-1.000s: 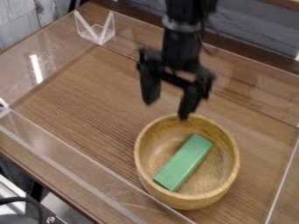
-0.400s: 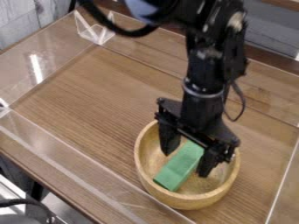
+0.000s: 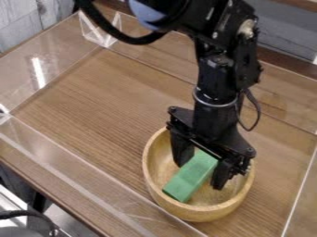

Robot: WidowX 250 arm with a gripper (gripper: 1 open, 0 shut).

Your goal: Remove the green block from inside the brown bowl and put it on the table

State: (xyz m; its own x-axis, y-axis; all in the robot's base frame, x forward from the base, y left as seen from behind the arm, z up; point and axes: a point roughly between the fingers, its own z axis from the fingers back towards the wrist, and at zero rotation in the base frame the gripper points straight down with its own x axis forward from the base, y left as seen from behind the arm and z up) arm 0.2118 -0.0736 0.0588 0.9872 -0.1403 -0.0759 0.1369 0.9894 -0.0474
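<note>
One green block lies inside the brown bowl, long axis slanting from the near-left rim toward the gripper. Gripper: open, fingers apart, positioned above the block's far end.

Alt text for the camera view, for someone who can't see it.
Robot gripper, open, reaches down into the tan wooden bowl over the green block lying inside. The bowl sits on the brown wood-grain table.
</note>
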